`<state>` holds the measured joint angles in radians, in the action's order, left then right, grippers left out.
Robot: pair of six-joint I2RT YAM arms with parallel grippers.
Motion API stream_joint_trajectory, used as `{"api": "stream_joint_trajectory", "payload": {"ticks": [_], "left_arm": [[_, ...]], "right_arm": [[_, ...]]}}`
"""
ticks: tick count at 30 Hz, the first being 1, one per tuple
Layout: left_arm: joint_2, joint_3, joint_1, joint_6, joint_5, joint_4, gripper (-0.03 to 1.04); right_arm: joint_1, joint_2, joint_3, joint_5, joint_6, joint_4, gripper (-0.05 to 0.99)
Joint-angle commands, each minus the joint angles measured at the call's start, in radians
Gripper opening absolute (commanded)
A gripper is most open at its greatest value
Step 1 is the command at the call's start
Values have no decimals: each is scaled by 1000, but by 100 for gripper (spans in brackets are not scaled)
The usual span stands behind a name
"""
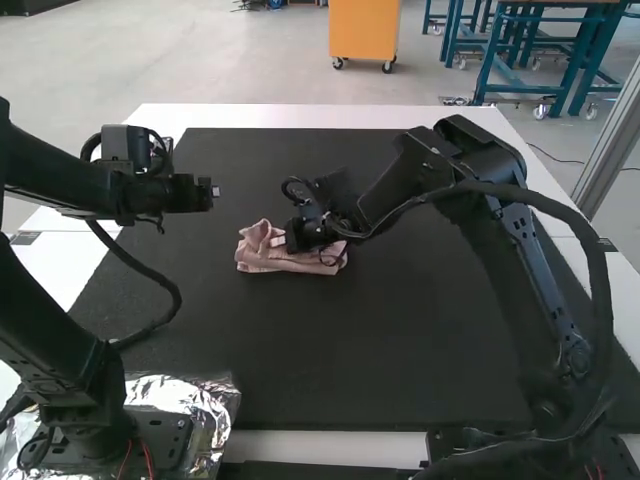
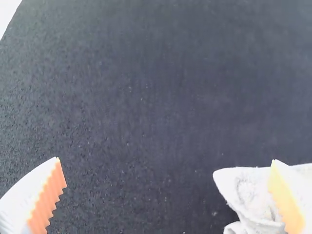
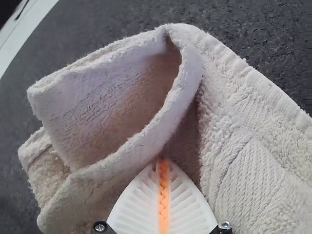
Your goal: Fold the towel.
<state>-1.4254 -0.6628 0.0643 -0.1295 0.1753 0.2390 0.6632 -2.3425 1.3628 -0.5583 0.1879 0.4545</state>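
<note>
The pink towel (image 1: 262, 258) lies bunched in a small heap on the dark mat. My right gripper (image 1: 280, 240) is low over it; in the right wrist view this gripper (image 3: 163, 162) is shut on a fold of the towel (image 3: 243, 117), one flap curling over beside the fingertips. To the towel's left and above the mat is my left gripper (image 1: 208, 192). In the left wrist view the same gripper (image 2: 165, 160) stands open, its fingers wide apart, with a pale corner of the towel (image 2: 248, 195) below one finger.
The dark mat (image 1: 400, 340) covers most of the white table (image 1: 300, 117). Crumpled foil (image 1: 205, 400) surrounds the left arm's base. The right arm's forearm and its cable reach across the mat's right half.
</note>
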Motion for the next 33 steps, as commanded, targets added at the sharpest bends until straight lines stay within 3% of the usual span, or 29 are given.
{"api": "stream_joint_trajectory", "payload": {"ticks": [1, 5, 6, 9, 12, 13, 18, 26, 33], "left_arm": [[40, -78, -9, -9, -10, -15, 97], [74, -139, -9, -9, -10, -56, 97], [86, -156, -9, -9, -10, -69, 97], [129, -202, -24, -5, -10, -106, 97], [192, -242, -63, -2, -11, -130, 97], [214, -251, -75, -2, -11, -136, 97], [345, -276, -107, 5, -33, -173, 97], [599, -268, -93, 11, -34, -299, 97], [875, -235, -6, 1, -25, -368, 97]], "right_arm": [[-60, 186, 7, 0, 27, 1, -2], [-106, 370, 10, 3, 70, -50, 0], [-116, 419, 12, 9, 81, -59, 7], [-140, 561, 15, 49, 87, -129, 38], [-159, 701, 9, 89, 81, -200, 83], [-165, 744, 2, 113, 71, -223, 92], [-217, 980, -74, 166, 64, -275, 92], [-399, 1444, -289, 186, 79, -350, 92], [-490, 1821, -429, 184, 99, -448, 92]]}}
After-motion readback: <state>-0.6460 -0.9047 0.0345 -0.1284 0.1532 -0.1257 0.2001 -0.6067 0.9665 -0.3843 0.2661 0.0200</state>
